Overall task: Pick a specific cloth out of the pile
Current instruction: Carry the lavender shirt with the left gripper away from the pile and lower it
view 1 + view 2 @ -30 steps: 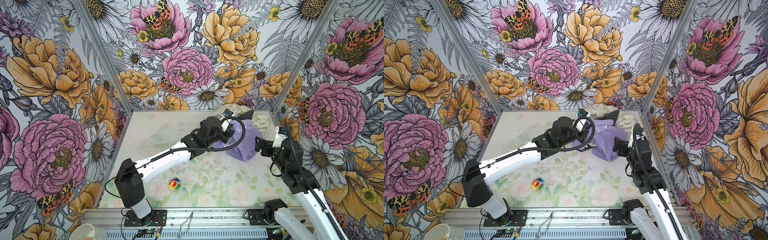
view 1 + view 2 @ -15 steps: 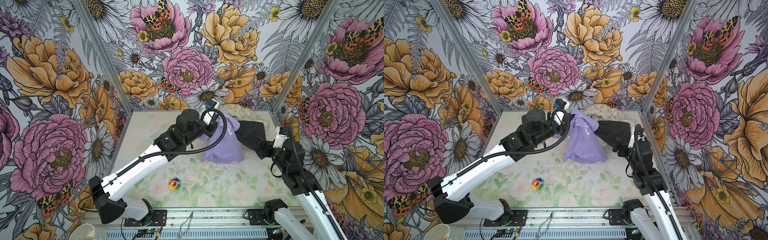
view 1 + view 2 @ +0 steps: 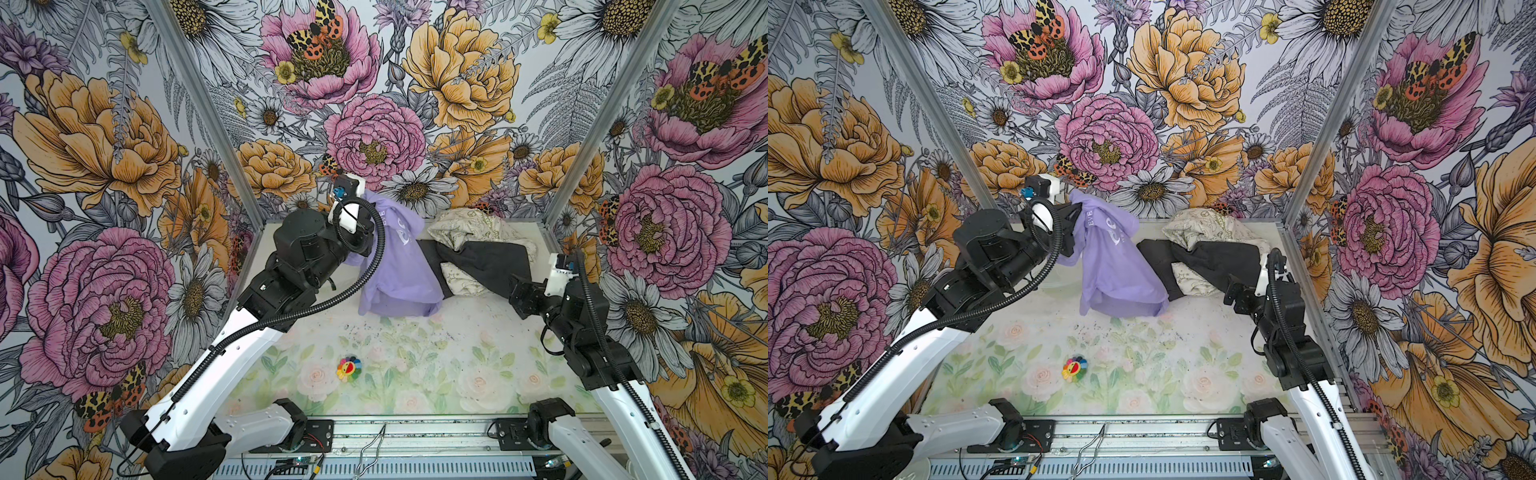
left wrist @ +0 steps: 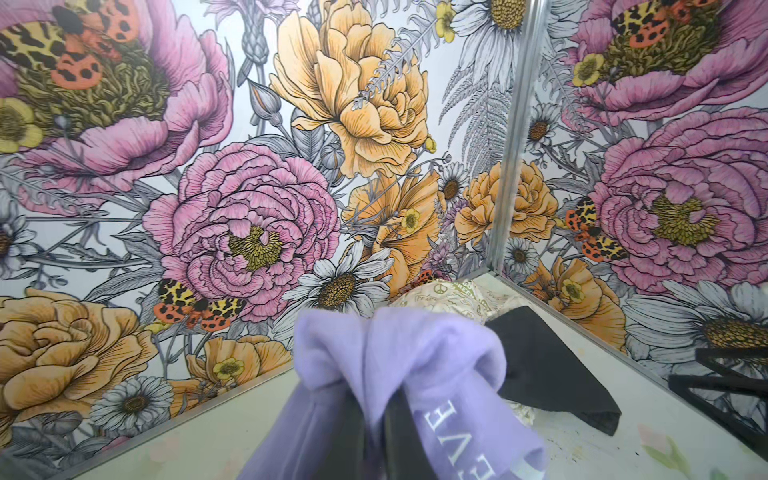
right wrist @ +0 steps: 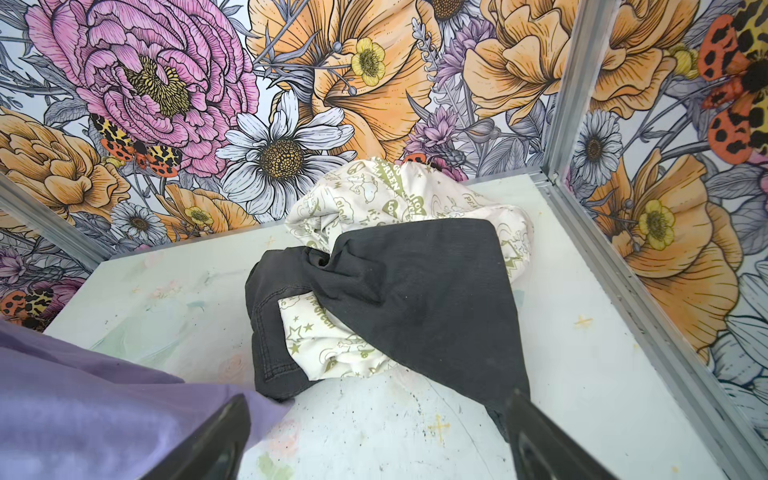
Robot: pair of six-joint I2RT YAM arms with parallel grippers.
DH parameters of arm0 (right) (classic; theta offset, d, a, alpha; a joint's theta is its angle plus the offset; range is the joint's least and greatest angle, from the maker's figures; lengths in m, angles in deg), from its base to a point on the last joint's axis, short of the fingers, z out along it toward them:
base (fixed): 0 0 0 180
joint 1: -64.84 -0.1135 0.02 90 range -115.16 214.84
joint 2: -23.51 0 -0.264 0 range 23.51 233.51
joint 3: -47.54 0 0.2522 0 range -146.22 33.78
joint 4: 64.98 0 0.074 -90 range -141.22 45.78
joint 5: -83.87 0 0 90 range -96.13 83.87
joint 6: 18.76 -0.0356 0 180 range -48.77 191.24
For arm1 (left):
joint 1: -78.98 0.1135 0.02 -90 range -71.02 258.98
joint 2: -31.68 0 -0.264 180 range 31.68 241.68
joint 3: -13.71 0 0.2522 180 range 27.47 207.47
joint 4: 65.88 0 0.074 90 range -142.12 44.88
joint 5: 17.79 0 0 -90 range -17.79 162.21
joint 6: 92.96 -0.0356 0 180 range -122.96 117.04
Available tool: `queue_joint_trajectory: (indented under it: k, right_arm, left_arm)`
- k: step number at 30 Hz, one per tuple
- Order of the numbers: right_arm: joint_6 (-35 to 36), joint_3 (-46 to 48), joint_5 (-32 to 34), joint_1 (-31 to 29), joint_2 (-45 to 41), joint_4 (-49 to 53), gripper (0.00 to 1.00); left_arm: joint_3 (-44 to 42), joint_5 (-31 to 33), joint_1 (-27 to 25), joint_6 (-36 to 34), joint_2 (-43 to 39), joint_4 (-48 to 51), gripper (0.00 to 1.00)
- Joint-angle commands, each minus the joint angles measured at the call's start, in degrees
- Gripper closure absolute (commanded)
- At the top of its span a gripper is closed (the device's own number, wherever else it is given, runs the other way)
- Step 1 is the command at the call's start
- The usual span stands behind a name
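Where both top views show the purple cloth [image 3: 395,270] hanging from the left gripper [image 3: 365,203], which is clenched on its top fold, only the right wrist view shows the right gripper [image 5: 378,397] spread wide and holding nothing. The cloth's hem reaches the table [image 3: 415,353] toward twelve o'clock. At two o'clock lies the pile [image 3: 465,245], a black garment [image 3: 478,257] over a cream cloth [image 3: 469,226].

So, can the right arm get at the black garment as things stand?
Probably yes. The right tool stands open right at the black garment's near corner, with nothing between them; the lavender cloth hangs off to one side.
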Motion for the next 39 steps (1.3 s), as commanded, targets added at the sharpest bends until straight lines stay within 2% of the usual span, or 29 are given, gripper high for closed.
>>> queue_joint_trajectory:
  k: [1, 5, 9, 12, 17, 20, 23, 29, 39]
  right_arm:
    - [0.2, -0.8, -1.4, 0.3, 0.2, -0.1, 0.04]
    - [0.2, -1.2, -2.5, 0.3, 0.7, -0.1, 0.04]
    - [0.1, -1.9, -3.4, 0.2, 1.7, -0.1, 0.04]
    - [0.0, -2.2, -4.0, 0.3, 2.4, -0.2, 0.04]
    - [0.1, -2.6, -4.6, 0.2, 3.1, -0.3, 0.03]
    - [0.1, -2.6, -4.9, 0.2, 3.4, -0.3, 0.03]
    - [-0.1, -2.2, -5.5, 0.2, 3.6, -0.3, 0.03]
    - [-0.4, -1.5, -7.2, 0.3, 3.4, -0.2, 0.03]
    - [-1.0, -0.8, -10.2, 0.2, 3.8, -0.2, 0.03]
  left_arm:
    - [0.8, 0.4, 3.9, 0.5, -0.5, 1.2, 1.0]
    - [2.5, -1.3, 11.0, 1.0, 0.5, 2.2, 1.0]
    - [6.1, -5.0, 20.7, 5.1, 3.2, 2.8, 1.0]
    - [9.8, -5.0, 25.9, 5.8, 6.5, 2.8, 1.0]
    - [17.7, -2.4, 31.2, 5.4, 11.9, 3.8, 1.0]
    - [18.9, -0.9, 31.7, 5.1, 14.0, 3.6, 1.0]
    - [14.6, -2.1, 31.6, 6.7, 14.6, 1.7, 1.0]
    - [-1.6, -3.1, 31.7, 10.0, 12.4, -4.5, 1.0]
    - [-20.6, -4.0, 31.9, 15.7, 4.5, -3.9, 1.0]
